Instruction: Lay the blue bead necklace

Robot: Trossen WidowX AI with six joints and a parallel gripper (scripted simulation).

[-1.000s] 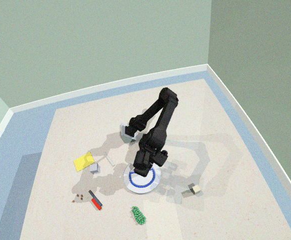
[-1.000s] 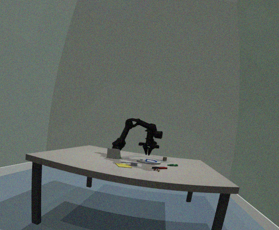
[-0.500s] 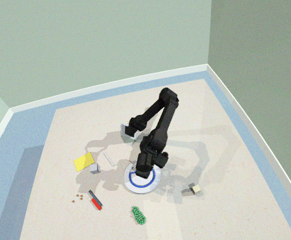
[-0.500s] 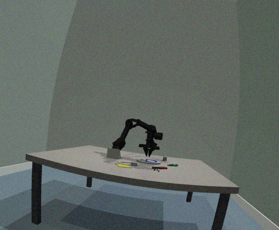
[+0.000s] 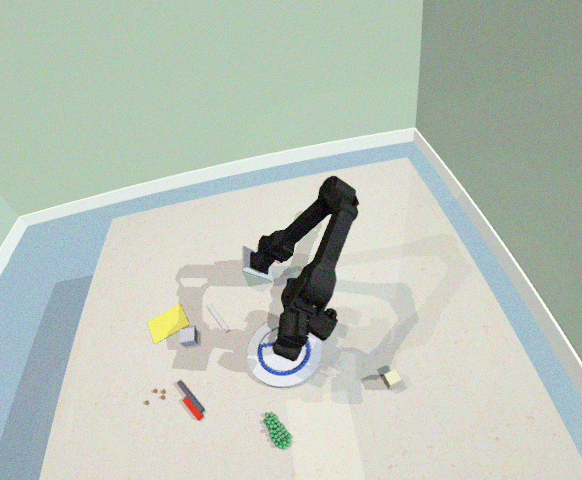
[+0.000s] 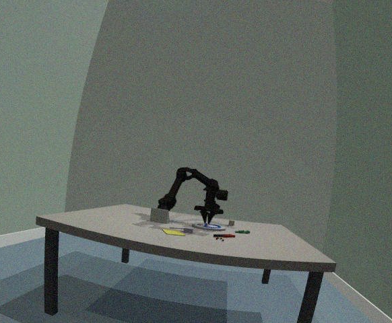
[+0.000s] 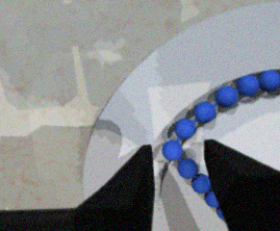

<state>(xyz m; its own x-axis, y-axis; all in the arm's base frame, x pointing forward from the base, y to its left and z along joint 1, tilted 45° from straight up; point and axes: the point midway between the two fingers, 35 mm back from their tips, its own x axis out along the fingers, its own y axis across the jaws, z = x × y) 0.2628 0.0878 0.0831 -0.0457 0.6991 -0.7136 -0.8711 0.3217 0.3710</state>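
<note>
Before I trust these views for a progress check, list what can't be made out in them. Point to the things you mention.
- Far stretch of the blue bead necklace [image 5: 283, 373] [image 6: 214, 227] [image 7: 227, 96]: hidden by the gripper [image 5: 287, 353] [image 6: 207, 223] [image 7: 177, 150] in the top view; cut off by the right edge in the wrist view.
- Whether the fingertips touch any bead: too small in the exterior view, covered by the arm [image 5: 327, 258] [image 6: 205, 177] from the top.
- Small brown beads [image 5: 162, 397] [image 6: 219, 238]: too small in the exterior view to count surely.

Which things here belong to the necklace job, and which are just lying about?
Job:
- blue necklace
- round board
- hand

Lying about:
- green beads
- yellow sheet
- gray block
- cream block
- red-and-black stick
- brown beads
- white stick
</note>
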